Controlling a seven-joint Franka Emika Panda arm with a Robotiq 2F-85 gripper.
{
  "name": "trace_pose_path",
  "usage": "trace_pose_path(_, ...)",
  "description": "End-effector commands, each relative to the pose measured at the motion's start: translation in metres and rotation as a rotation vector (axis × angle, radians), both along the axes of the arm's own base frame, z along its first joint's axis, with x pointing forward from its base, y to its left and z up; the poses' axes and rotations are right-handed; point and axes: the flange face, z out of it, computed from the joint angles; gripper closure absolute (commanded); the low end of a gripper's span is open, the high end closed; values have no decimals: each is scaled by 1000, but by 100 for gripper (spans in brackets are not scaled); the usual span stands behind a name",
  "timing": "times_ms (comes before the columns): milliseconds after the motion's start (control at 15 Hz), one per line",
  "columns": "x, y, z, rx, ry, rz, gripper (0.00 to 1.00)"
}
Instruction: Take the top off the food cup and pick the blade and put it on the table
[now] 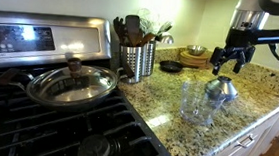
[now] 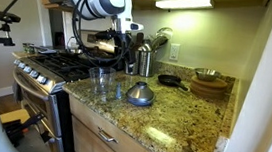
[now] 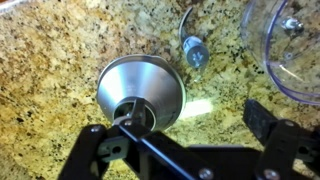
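The grey dome-shaped top (image 3: 140, 88) lies rim-down on the speckled granite table (image 3: 60, 60), beside the clear food cup (image 3: 296, 55) and apart from it. Both exterior views show the top (image 1: 220, 89) (image 2: 139, 93) next to the open cup (image 1: 197, 105) (image 2: 100, 82). My gripper (image 3: 185, 130) is open and empty. It hovers above the top, with one finger over the top's near edge. It is also in both exterior views (image 1: 231, 59) (image 2: 127, 37). A small blurred shape shows inside the cup; the blade stands on the table between the cup and the top.
A black stove (image 1: 36, 120) carries a steel pan with a glass lid (image 1: 71, 84). A perforated steel utensil holder (image 1: 136, 60) stands behind the cup. A small black skillet (image 2: 169, 80) and a steel bowl on a stack of round wooden boards (image 2: 208, 86) sit further along the counter. The counter's front edge (image 1: 246, 132) is near.
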Motion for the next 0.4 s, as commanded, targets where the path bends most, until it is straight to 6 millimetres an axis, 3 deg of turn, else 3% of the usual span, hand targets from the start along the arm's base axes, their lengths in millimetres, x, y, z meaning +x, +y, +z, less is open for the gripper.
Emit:
trace_pose_path(0,-13,2,32,0,-4,36,0)
trace_pose_path(67,-4,1,16,-3,-8,17,0)
trace_pose_path(333,-4,2,17,-4,-6,22,0)
